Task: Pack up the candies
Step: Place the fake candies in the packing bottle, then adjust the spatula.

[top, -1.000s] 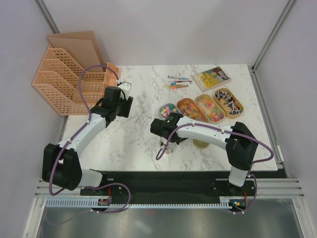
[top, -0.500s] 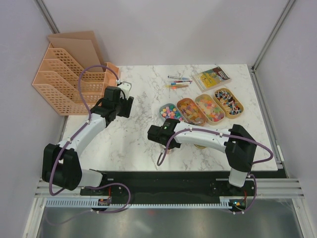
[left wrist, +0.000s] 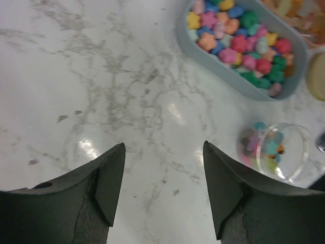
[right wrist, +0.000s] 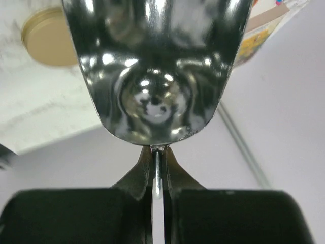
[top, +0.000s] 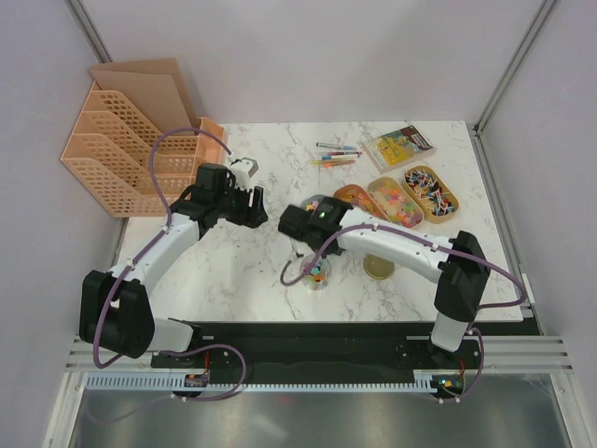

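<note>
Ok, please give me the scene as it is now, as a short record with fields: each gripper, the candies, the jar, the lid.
left gripper: open, empty, over bare table
right gripper: shut on the handle of the metal scoop
candies: many in the grey tray, some in the jar
jar: clear, lid off, on the table near the tray, not touching it
gold lid: flat on the table, apart from the jar
</note>
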Tool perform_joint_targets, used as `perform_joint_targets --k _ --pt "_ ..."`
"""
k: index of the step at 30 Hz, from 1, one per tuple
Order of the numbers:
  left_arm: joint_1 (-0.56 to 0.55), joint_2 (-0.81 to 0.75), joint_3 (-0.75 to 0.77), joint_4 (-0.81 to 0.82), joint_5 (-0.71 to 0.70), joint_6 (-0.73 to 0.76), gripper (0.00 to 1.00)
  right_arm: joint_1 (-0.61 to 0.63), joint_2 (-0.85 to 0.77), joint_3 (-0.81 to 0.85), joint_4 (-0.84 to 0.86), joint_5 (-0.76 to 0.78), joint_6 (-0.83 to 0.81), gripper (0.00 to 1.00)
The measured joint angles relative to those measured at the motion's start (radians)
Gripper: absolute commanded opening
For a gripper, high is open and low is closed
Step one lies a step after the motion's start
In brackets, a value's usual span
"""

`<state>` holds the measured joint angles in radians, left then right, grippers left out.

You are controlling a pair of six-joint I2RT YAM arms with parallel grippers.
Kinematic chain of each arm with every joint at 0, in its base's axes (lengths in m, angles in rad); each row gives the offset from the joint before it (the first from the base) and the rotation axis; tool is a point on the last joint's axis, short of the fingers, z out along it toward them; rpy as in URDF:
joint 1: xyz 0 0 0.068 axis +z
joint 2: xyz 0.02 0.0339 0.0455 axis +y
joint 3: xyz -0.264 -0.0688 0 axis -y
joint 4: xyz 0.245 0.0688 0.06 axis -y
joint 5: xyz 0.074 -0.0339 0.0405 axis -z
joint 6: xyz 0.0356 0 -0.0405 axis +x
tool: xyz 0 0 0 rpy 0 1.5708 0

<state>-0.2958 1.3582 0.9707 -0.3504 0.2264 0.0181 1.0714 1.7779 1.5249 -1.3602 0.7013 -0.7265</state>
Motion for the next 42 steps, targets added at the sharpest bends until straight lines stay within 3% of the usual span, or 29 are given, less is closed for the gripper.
perform_joint_targets --k 3,6,11,19,31,32,36,37,42 --pt "0.000 0.000 0.000 0.001 0.225 -0.061 0.67 -0.114 -0.006 0.133 0.025 -0.116 0.050 0.00" --pt "-0.001 0.014 0.000 0.030 0.426 -0.135 0.65 -0.201 -0.022 0.154 0.035 -0.170 0.077 0.00" --pt "-0.002 0.094 0.023 0.058 0.616 -0.227 0.64 -0.213 -0.011 0.153 0.017 -0.241 0.100 0.00" --pt "-0.002 0.165 0.085 0.076 0.692 -0.287 0.64 -0.203 0.040 0.220 0.011 -0.300 0.106 0.00" --pt "-0.003 0.256 0.130 0.084 0.693 -0.306 0.62 -0.129 0.051 0.324 0.005 -0.339 0.106 0.00" --pt "-0.004 0.261 0.130 0.083 0.694 -0.306 0.60 -0.124 0.051 0.332 0.003 -0.343 0.106 0.00" --pt "-0.009 0.281 0.131 0.086 0.705 -0.319 0.08 -0.119 0.043 0.364 0.013 -0.381 0.106 0.00" --pt "-0.011 0.286 0.133 0.089 0.716 -0.317 0.02 -0.118 0.038 0.367 0.015 -0.386 0.106 0.00" --pt "-0.011 0.296 0.138 0.130 0.846 -0.318 0.02 -0.120 0.000 0.367 -0.017 -0.391 0.104 0.00"
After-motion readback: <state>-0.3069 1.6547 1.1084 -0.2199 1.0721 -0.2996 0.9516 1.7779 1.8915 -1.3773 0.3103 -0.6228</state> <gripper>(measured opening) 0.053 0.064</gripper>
